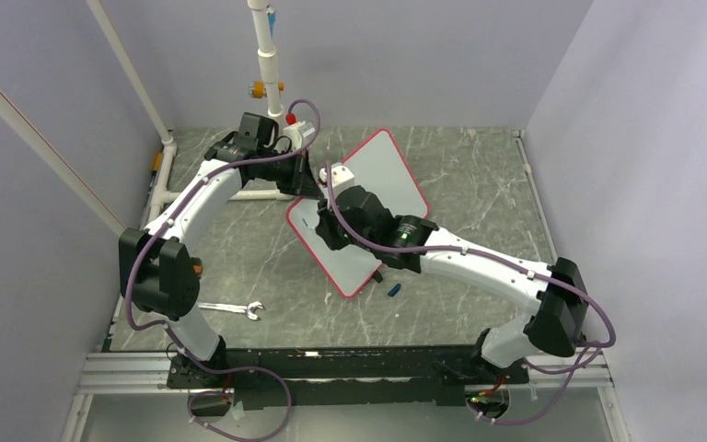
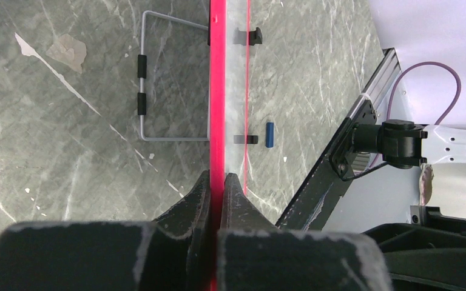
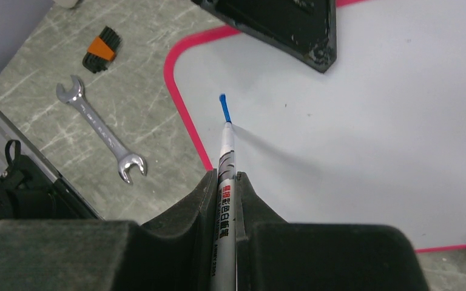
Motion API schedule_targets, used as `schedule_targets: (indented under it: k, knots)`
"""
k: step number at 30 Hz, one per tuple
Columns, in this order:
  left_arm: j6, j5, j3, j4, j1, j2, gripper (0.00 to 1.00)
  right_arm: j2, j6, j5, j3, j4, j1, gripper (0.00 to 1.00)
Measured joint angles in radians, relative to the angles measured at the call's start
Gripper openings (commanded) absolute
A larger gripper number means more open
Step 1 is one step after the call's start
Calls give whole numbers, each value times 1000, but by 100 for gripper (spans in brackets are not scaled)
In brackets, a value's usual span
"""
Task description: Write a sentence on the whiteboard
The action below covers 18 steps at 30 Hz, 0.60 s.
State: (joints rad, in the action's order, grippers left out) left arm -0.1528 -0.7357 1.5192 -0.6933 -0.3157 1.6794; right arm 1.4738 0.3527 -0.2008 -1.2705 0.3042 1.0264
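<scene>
"Where is the whiteboard sitting?"

"It is held up skewed over the middle of the table, between the 2 arms, with 1 rounded corner pointing toward the back wall."

"What is the left gripper doing?"

"It is pinching the board's red border on the far left side. From its wrist view I am seeing the 2 fingers pressed almost together, with only that thin red edge between them."

"And the right gripper?"

"It is clamping tight on a marker with a grey printed barrel, which is pointing out past the fingers. The tip is resting at the near end of the sentence, which is only 1 short blue stroke. The marker's shadow is meeting the tip there, so it looks to be touching the surface."

"Where is that stroke sitting?"

"Just inside the board's red border, near a rounded corner on the left arm's side. I am not making out any letter."

"What else is lying about?"

"A silver wrench is lying on the table near the left arm's base, apart from the board. A set of hex keys in an orange holder is sitting a little beyond it. A small blue cap is lying just beside the board's edge with the black feet. A bent wire frame with 2 black sleeves is running up to the red edge in the left wrist view."
</scene>
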Motion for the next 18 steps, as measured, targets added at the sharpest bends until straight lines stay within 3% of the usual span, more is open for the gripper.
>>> schedule_targets:
  k: [18]
  knots:
    - [-2,-1,0,0,-2,0,0,-72,41,-1,81,45,21,0]
